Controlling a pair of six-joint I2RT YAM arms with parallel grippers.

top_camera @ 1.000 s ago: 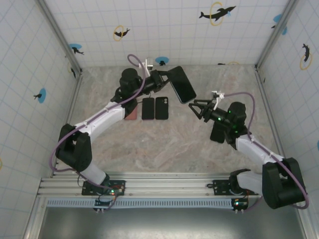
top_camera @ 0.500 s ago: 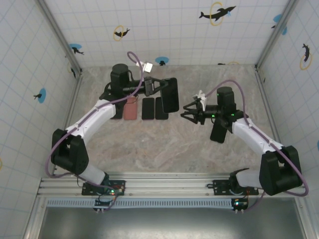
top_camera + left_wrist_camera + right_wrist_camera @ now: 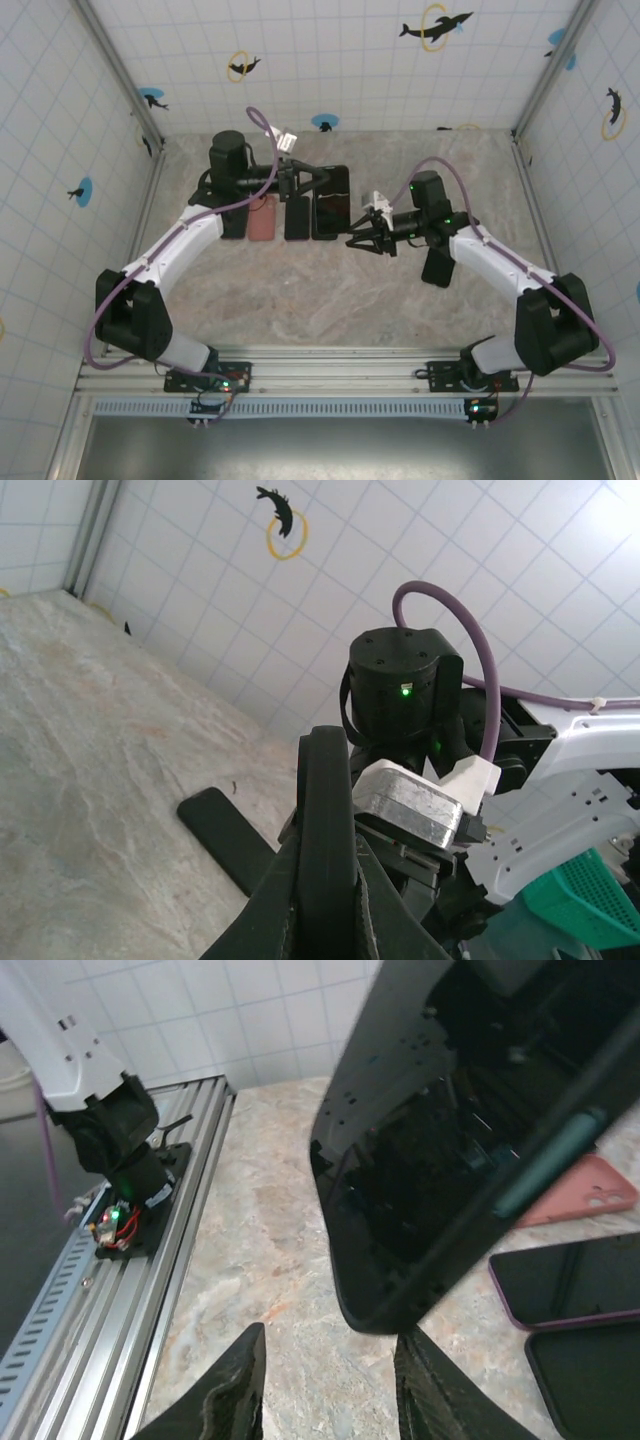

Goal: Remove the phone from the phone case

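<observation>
My left gripper point(image 3: 312, 184) is shut on a black phone in a dark phone case point(image 3: 334, 196), held above the table. In the left wrist view the phone case point(image 3: 327, 810) is seen edge-on, clamped between my fingers point(image 3: 262, 920). In the right wrist view the phone's glossy screen point(image 3: 450, 1150) hangs just ahead, with a teal button on the case's side. My right gripper point(image 3: 362, 241) sits just right of and below the phone's lower corner. Its jaws point(image 3: 330, 1370) stand open, with nothing between them.
A pink case point(image 3: 262, 219) and two dark phones point(image 3: 297, 220) lie in a row under the held phone. Another black phone point(image 3: 437, 266) lies beside the right arm. Tiled walls close in three sides; the aluminium rail point(image 3: 110, 1290) runs along the near edge.
The left gripper has swung the cased phone left and lower, over the row of phones. The right gripper has moved left up to the phone's corner, and its jaws have narrowed.
</observation>
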